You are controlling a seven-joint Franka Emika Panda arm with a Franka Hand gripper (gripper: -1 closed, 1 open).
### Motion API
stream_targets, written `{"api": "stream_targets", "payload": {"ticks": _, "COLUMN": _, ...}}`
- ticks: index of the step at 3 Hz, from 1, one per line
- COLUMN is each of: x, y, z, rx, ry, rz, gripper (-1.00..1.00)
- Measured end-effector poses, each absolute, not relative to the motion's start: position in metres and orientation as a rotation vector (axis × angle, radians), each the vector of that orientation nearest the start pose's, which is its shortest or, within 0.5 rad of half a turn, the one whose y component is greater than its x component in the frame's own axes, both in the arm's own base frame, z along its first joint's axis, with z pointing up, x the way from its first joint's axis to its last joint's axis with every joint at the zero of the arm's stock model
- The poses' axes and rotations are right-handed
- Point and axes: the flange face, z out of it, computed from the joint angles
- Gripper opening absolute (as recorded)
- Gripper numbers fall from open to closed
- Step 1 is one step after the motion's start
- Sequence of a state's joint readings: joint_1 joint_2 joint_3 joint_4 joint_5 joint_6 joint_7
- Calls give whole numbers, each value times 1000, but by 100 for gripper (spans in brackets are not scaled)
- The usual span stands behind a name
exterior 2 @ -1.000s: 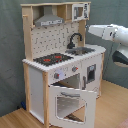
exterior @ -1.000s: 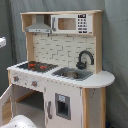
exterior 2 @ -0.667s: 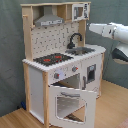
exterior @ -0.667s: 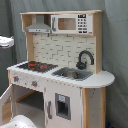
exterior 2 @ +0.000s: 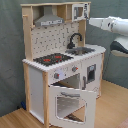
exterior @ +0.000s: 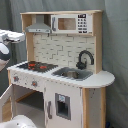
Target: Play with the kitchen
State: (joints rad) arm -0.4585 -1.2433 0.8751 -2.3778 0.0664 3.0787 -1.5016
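The tall white and light-wood toy kitchen (exterior 2: 62,60) is standing with its windowed oven door (exterior 2: 70,102) hanging open; the white robot arm (exterior 2: 112,27) is hovering off its hood-side edge, and I cannot tell the gripper's state.

- One kitchen (exterior: 60,75) (a single toy unit, seen in both exterior views).
- One hob (exterior 2: 52,59), with two red rings.
- One faucet (exterior: 84,58).
- One sink (exterior: 72,74).
- One hood (exterior 2: 49,20).
- One microwave (exterior: 71,23).
- One oven door (exterior 2: 69,102), hanging open.
- Two knobs (exterior 2: 56,76) in the second exterior view.
- One robot arm (exterior 2: 112,27).
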Motion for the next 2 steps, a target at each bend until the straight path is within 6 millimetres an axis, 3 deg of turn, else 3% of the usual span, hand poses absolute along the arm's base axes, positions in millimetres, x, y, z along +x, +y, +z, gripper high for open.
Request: {"api": "stream_targets", "payload": {"ticks": 2, "x": 267, "y": 321, "z": 698, "rx": 567, "ry": 1412, "rz": 765, "gripper": 100}}
